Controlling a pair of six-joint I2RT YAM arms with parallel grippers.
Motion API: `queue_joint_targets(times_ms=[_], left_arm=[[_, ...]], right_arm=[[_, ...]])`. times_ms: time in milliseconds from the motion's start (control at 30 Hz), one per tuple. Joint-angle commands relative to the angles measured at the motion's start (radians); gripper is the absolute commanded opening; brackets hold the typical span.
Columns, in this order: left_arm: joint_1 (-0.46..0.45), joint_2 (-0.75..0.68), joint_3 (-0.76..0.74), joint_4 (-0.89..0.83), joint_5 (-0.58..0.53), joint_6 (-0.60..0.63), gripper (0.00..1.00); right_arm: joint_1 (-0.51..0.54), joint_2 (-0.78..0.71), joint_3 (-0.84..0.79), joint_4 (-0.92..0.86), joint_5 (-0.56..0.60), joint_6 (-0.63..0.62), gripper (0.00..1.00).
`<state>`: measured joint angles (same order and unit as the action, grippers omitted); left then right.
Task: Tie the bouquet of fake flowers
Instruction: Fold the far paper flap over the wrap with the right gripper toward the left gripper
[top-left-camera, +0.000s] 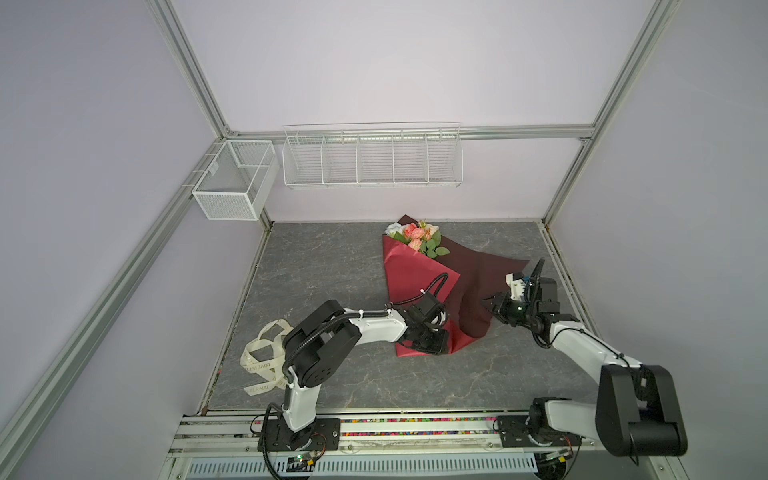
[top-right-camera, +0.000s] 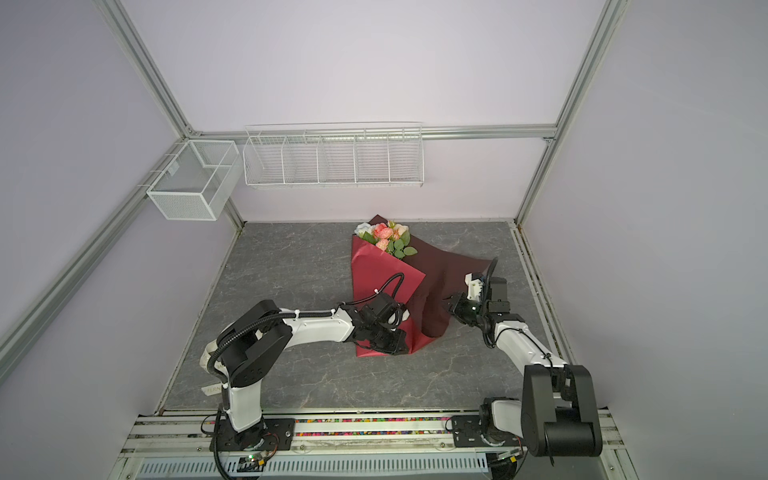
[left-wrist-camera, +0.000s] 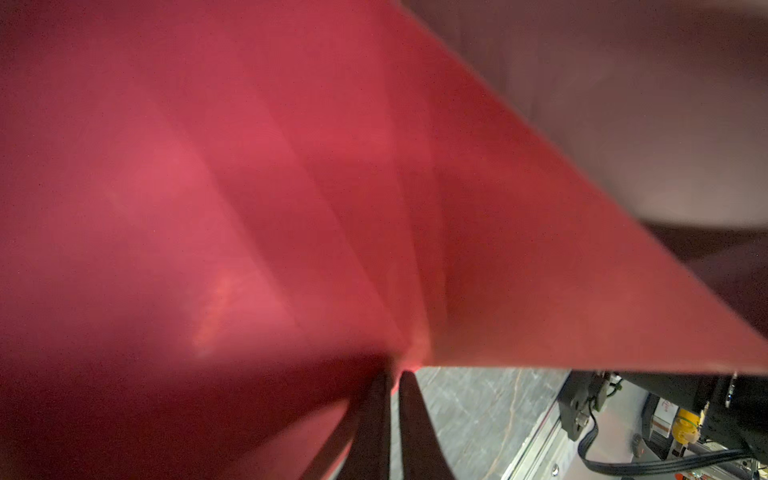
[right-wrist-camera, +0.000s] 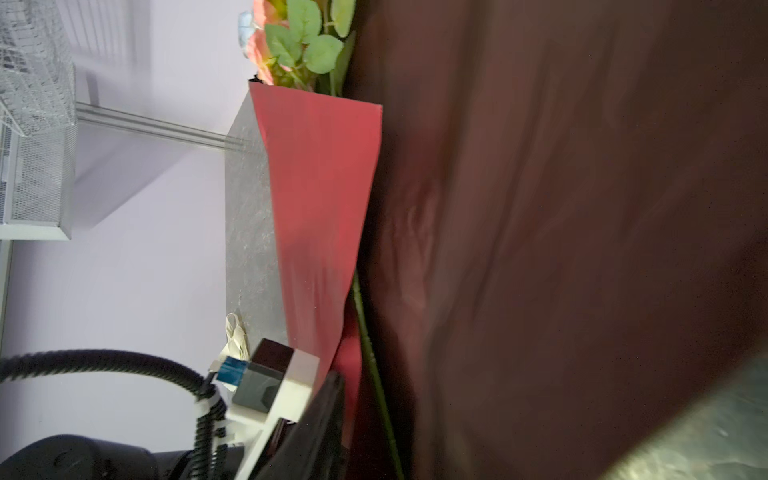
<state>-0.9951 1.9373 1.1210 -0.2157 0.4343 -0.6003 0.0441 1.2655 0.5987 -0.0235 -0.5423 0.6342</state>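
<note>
The step in hand looked to be closing the wrap round the stems, before any tying. The left gripper was pressed together on the gathered foot of the red wrapping paper, which fanned out beyond its fingertips toward the flower heads. That pinch should be kept firm and low, as the anchor. The right gripper sat at the edge of the darker flap, across the wrap from the left one. Whether its jaws were spread or closed on the flap could not be told. It would do best to take the flap by its edge and fold it over toward the left gripper without dragging anything.

The bouquet of fake flowers lay on the worktop, blooms far ahead of both grippers. The ribbon lay well behind the left gripper, by that arm's elbow, untouched.

The left forearm ran nearly level, wrist bent down. The right arm reached forward, its wrist rolled sideways.
</note>
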Motion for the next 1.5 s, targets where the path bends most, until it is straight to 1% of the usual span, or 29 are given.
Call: queue_joint_targets(times_ms=[0,33,67,100,167,267,333,433,633,867,1000,1067,1133,1233,1300,1367,1467], left_arm=[[-0.004,-0.011,-0.025,0.025,-0.034,-0.016,0.09],[-0.004,-0.011,-0.026,0.029,-0.035,-0.017,0.09],[-0.004,-0.012,-0.029,0.032,-0.035,-0.019,0.09],[-0.004,-0.012,-0.03,0.034,-0.034,-0.02,0.09],[-0.004,-0.013,-0.036,0.041,-0.036,-0.024,0.09],[-0.004,-0.018,-0.045,0.051,-0.038,-0.03,0.09],[-0.004,-0.023,-0.052,0.059,-0.044,-0.036,0.08],[-0.004,-0.034,-0.069,0.079,-0.06,-0.054,0.05],[-0.004,-0.103,-0.134,0.163,-0.103,-0.1,0.04],[-0.004,-0.185,-0.191,0.202,-0.17,-0.131,0.04],[-0.004,-0.233,-0.233,0.232,-0.191,-0.152,0.05],[-0.004,-0.274,-0.264,0.248,-0.211,-0.162,0.07],[-0.004,-0.333,-0.305,0.259,-0.245,-0.178,0.08],[-0.002,-0.432,-0.377,0.286,-0.294,-0.199,0.15],[-0.002,-0.491,-0.409,0.272,-0.324,-0.198,0.19],[-0.001,-0.535,-0.436,0.26,-0.344,-0.195,0.27],[0.002,-0.577,-0.469,0.299,-0.35,-0.192,0.43]], right_arm=[[0.058,-0.04,0.041,-0.054,0.103,0.026,0.43],[0.077,-0.042,0.05,-0.064,0.123,0.029,0.46],[0.093,-0.044,0.064,-0.084,0.151,0.03,0.48],[0.113,-0.042,0.08,-0.114,0.196,0.03,0.48],[0.143,-0.026,0.11,-0.142,0.241,0.019,0.47],[0.202,0.004,0.156,-0.21,0.358,0.008,0.38],[0.227,0.012,0.176,-0.221,0.39,0.003,0.31],[0.278,0.031,0.215,-0.232,0.417,-0.015,0.24],[0.387,0.097,0.321,-0.278,0.461,-0.052,0.2],[0.475,0.161,0.399,-0.29,0.5,-0.044,0.19],[0.525,0.227,0.472,-0.345,0.541,-0.051,0.17],[0.546,0.254,0.493,-0.353,0.558,-0.052,0.17],[0.556,0.279,0.51,-0.355,0.55,-0.043,0.16],[0.573,0.312,0.535,-0.351,0.546,-0.039,0.16],[0.585,0.335,0.553,-0.35,0.543,-0.037,0.15],[0.596,0.354,0.569,-0.352,0.542,-0.036,0.15],[0.61,0.374,0.586,-0.357,0.542,-0.033,0.15]])
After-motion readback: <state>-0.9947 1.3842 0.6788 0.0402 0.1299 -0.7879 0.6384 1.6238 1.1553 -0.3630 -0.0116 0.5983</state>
